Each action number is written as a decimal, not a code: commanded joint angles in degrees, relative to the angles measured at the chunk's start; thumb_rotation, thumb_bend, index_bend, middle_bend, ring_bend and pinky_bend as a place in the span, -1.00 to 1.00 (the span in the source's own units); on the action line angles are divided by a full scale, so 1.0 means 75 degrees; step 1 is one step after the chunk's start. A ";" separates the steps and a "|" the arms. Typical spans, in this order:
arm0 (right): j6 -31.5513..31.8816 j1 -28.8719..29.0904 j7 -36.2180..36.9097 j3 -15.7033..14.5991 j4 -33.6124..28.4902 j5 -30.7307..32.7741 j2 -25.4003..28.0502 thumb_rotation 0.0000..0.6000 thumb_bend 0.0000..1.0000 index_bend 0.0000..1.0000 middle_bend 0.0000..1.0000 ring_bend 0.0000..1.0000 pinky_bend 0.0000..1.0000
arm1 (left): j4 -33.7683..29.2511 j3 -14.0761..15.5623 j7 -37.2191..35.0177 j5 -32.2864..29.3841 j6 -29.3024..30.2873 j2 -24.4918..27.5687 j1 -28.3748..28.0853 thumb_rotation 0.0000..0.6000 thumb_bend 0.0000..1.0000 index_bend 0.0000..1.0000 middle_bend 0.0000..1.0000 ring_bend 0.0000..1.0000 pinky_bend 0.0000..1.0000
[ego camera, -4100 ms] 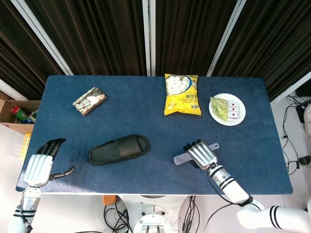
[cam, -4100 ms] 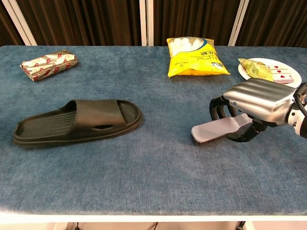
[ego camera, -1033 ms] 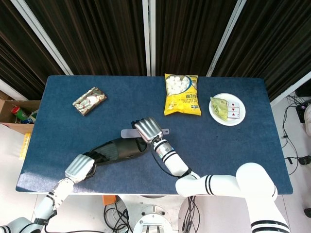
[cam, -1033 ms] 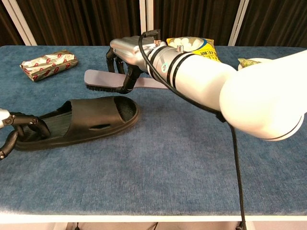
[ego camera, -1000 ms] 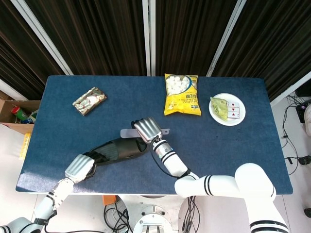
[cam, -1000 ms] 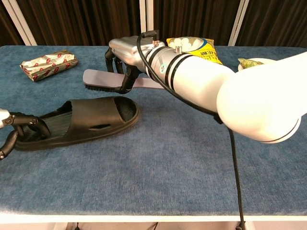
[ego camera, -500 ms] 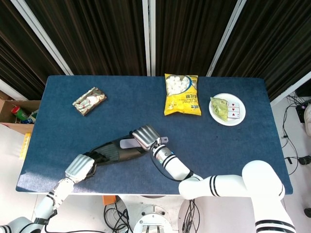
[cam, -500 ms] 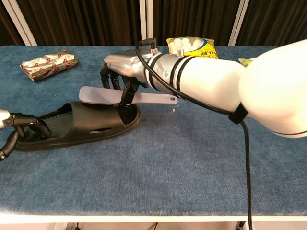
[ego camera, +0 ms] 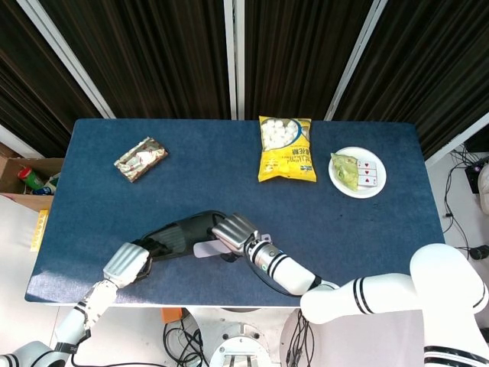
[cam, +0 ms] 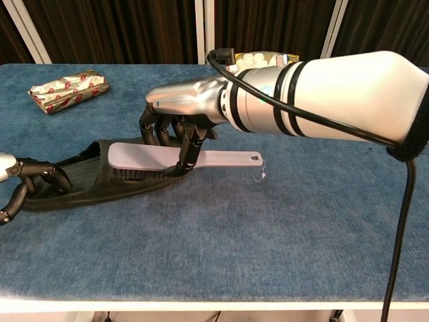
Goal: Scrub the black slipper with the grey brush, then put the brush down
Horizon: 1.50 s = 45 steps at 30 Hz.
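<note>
The black slipper point(ego camera: 174, 232) point(cam: 80, 180) lies left of the table's middle, toe to the right. My right hand point(ego camera: 233, 228) point(cam: 184, 114) holds the grey brush point(cam: 157, 157) point(ego camera: 205, 248) by its middle. The brush lies flat, bristles down, along the slipper's near side, and its handle sticks out to the right. The hand covers the slipper's strap and toe. My left hand point(ego camera: 126, 262) point(cam: 30, 178) grips the heel end of the slipper with curled fingers.
A yellow snack bag point(ego camera: 286, 149) lies at the back centre. To its right, a white plate point(ego camera: 357, 172) carries a green packet and cards. A foil-wrapped packet point(ego camera: 140, 158) point(cam: 67, 89) lies at the back left. A cardboard box point(ego camera: 23, 180) stands off the table's left edge.
My right hand has brought the brush up and to the left, from the table's right side onto the slipper's near side. The left hand has taken hold of the heel.
</note>
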 commanded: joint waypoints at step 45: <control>0.0207 0.0652 -0.0679 -0.0111 0.0365 0.0542 -0.0428 1.00 0.30 0.99 0.53 0.41 0.61 | -0.0139 0.0004 0.0237 -0.0116 -0.0093 0.0004 -0.0071 1.00 0.71 -0.38 -0.34 -0.47 -0.26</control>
